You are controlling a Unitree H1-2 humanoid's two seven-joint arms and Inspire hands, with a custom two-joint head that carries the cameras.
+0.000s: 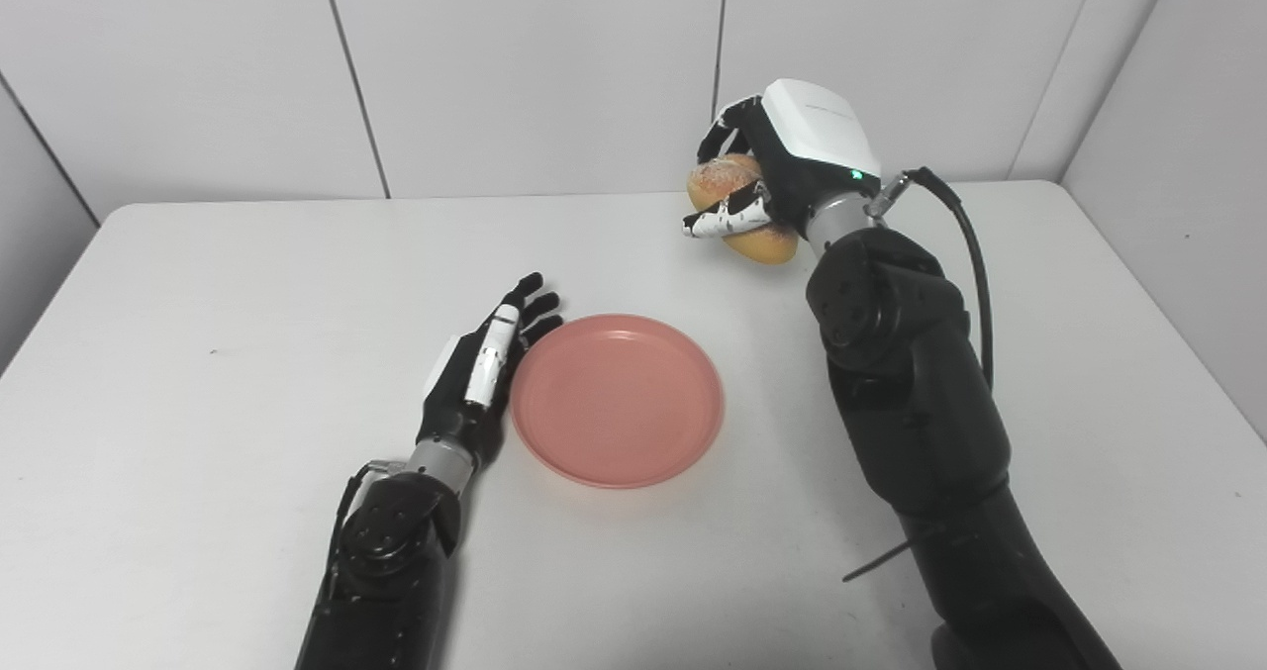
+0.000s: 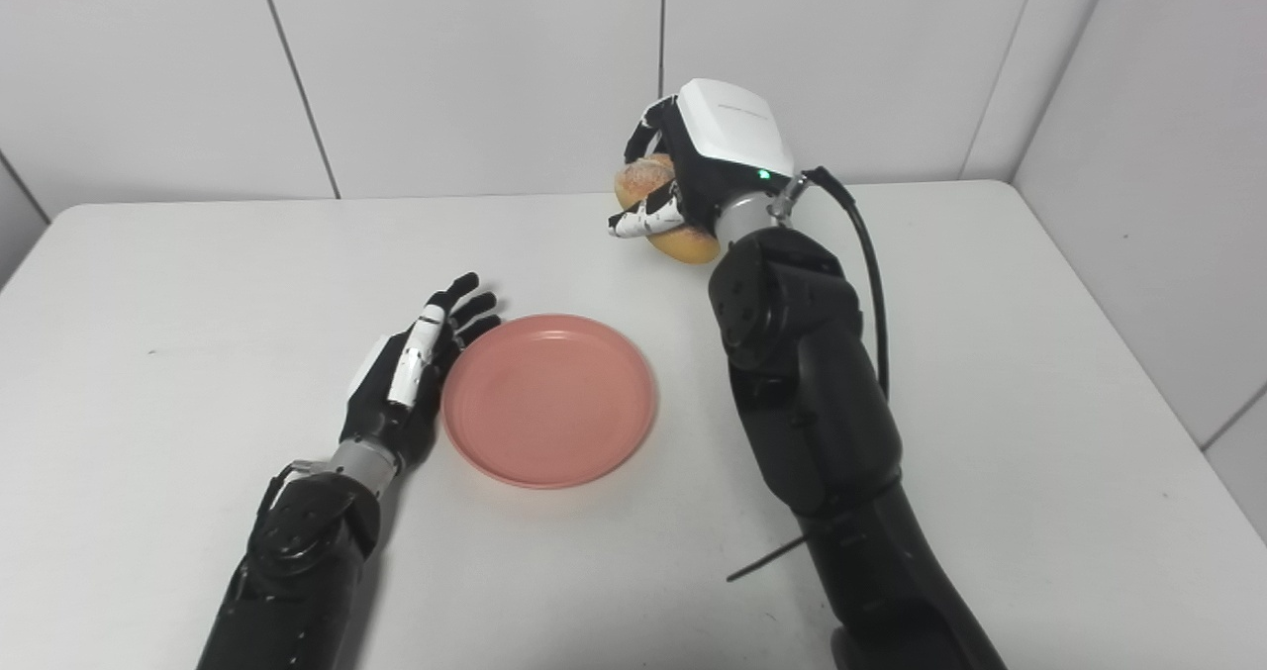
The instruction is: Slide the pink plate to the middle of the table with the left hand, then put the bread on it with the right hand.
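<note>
While the pink plate (image 1: 616, 400) sits flat near the middle of the white counter (image 1: 198, 373), you can see the robot's right hand (image 1: 767, 180) raised toward the far edge, its fingers (image 1: 728, 217) wrapped around the bread (image 1: 737, 210), a golden roll held clear of the surface. The left hand (image 1: 485, 363) lies at the plate's left rim with its fingers spread and holding nothing; from these views you cannot tell for certain whether its fingertips touch the rim or rest just beside it.

By the look of things, the first half of your job is done or very nearly so: the plate lies roughly central, empty, with bare counter all around it. The second half is under way, since the roll is already gripped and lifted, but it hangs beyond the plate's far right side, not above it.

What is left for you, as far as the pictures show, is to bring the right hand in toward the robot and a little to the left until the roll is over the plate, lower it, and let go. Watch the left hand, which lies close to the rim and could nudge the plate off its spot as the bread comes down.
</note>
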